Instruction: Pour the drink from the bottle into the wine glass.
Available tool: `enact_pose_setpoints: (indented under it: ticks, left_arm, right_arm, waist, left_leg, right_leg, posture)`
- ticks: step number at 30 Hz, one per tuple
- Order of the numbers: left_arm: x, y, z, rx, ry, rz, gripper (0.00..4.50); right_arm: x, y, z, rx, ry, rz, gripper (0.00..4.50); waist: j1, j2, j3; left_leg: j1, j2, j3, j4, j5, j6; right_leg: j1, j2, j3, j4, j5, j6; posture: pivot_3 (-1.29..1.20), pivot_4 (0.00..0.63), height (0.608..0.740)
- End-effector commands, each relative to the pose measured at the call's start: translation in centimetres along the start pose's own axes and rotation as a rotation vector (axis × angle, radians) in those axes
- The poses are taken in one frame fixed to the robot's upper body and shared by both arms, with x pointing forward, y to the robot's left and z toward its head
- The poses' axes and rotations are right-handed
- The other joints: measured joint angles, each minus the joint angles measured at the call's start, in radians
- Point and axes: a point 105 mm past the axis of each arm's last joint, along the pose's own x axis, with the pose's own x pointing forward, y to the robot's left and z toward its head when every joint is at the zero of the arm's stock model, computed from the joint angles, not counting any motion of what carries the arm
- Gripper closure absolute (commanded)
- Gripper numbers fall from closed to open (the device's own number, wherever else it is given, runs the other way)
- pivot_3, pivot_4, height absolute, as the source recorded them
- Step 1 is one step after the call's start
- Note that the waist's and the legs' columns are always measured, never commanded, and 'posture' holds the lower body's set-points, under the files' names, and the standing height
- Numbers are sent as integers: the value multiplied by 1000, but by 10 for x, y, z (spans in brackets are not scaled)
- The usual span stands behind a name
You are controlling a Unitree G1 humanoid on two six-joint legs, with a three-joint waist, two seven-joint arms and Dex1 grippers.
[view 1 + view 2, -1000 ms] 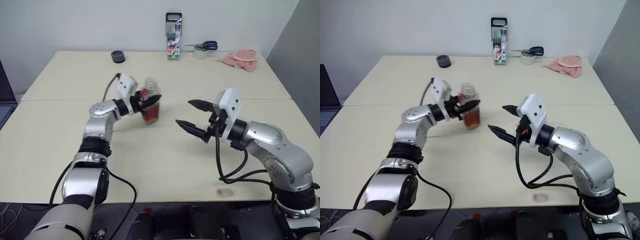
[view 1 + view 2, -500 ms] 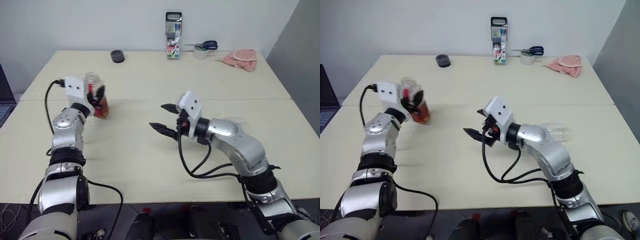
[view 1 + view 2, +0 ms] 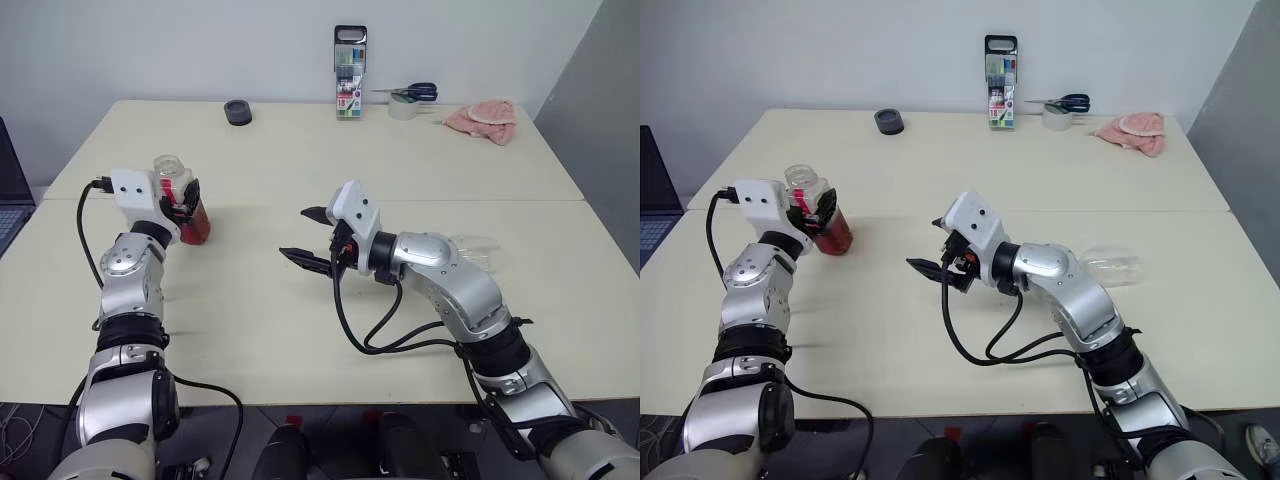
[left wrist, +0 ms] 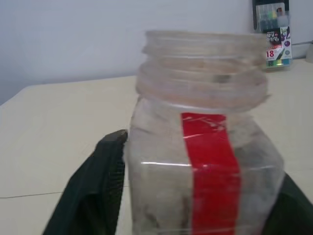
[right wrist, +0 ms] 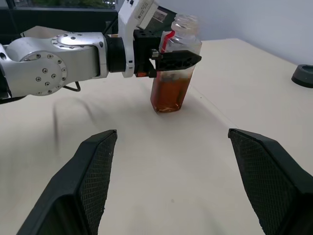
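Pouring has not begun. The bottle (image 3: pixel 170 168) stands upright on the table (image 3: pixel 300 330), long axis vertical, open mouth up, the drink (image 5: pixel 167 94) filling its lower part. My left gripper (image 3: pixel 188 200) sits around it; whether it clamps or has slackened I cannot tell. My right gripper (image 3: pixel 295 232), right of the bottle, is spread wide and empty. The wine glass (image 3: pixel 1112 266), well right of the bottle, seems to lie on its side; I judge it needs standing up first.
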Motion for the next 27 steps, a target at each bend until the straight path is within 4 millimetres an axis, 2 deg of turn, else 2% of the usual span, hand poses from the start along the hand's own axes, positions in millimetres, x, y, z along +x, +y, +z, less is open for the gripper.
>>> enact_pose_setpoints:
  ticks: [1,2,12,16,20,27]
  left_arm:
    - [-1,4,15,6,-63,10,354]
    - [-2,4,14,6,-63,9,25]
    - [-7,2,3,22,-37,11,6]
    - [-15,0,-9,40,-20,19,6]
    - [-26,1,-20,51,-3,45,6]
    - [-47,2,-34,78,34,67,6]
  right_arm:
    - [1,5,14,-50,-43,25,619]
    - [0,5,14,-52,-41,26,619]
    - [-1,8,12,-67,-32,38,619]
    - [-7,6,5,-80,-14,32,619]
    - [-18,4,-11,-111,31,15,619]
    - [-36,10,-27,-135,70,9,619]
  waist:
    - [0,0,0]
    - [0,0,0]
    - [0,0,0]
    - [0,0,0]
    - [1,0,0]
    - [1,0,0]
  left_leg:
    - [0,0,0,0,0,0]
    - [0,0,0,0,0,0]
    - [0,0,0,0,0,0]
    - [0,0,0,0,0,0]
    - [0,0,0,0,0,0]
    - [1,1,1,-1,-1,2]
  right_leg:
    - [0,0,0,0,0,0]
    - [0,0,0,0,0,0]
    - [0,0,0,0,0,0]
    - [0,0,0,0,0,0]
    - [0,0,0,0,0,0]
    - [0,0,0,0,0,0]
  posture:
    - [0,150,740]
    - [0,150,740]
    - [0,150,740]
    - [0,150,740]
    - [0,150,740]
    - [0,150,740]
